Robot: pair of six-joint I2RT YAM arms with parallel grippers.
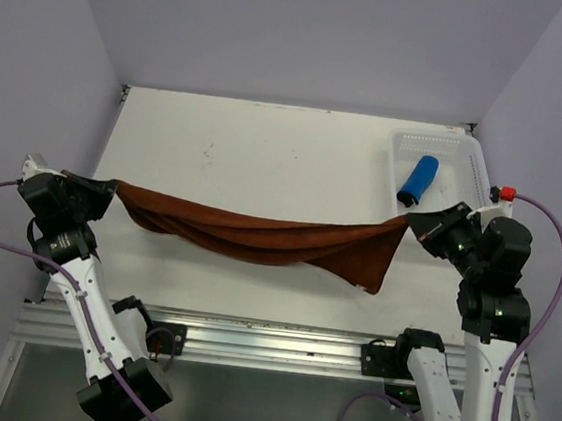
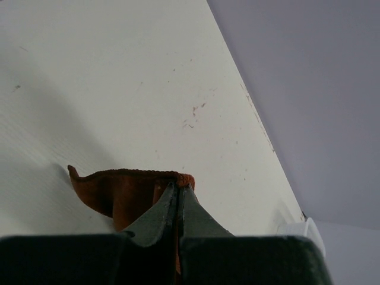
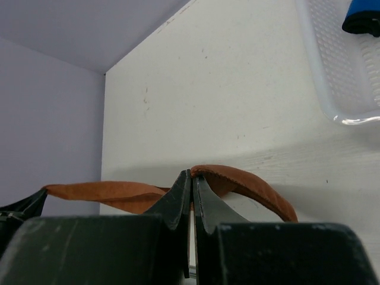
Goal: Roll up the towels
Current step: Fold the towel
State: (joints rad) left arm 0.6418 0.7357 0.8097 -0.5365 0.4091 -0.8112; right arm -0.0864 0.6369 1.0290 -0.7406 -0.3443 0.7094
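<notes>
The rust-brown towel (image 1: 268,237) hangs stretched above the table between both arms, sagging in the middle, with a loose corner drooping at its right end. My left gripper (image 1: 112,189) is shut on its left end; in the left wrist view the pinched edge of the brown towel (image 2: 127,193) shows at my left gripper (image 2: 179,187). Over on the right, my right gripper (image 1: 410,222) is shut on the other end, and the brown towel (image 3: 249,181) loops out from my right gripper (image 3: 192,173). The blue towel (image 1: 419,179) lies rolled up inside the basket.
The white mesh basket (image 1: 472,165) stands at the back right of the white table (image 1: 257,148), and its rim (image 3: 323,89) shows in the right wrist view. Lilac walls close in the table on three sides. A metal rail (image 1: 247,340) runs along the near edge.
</notes>
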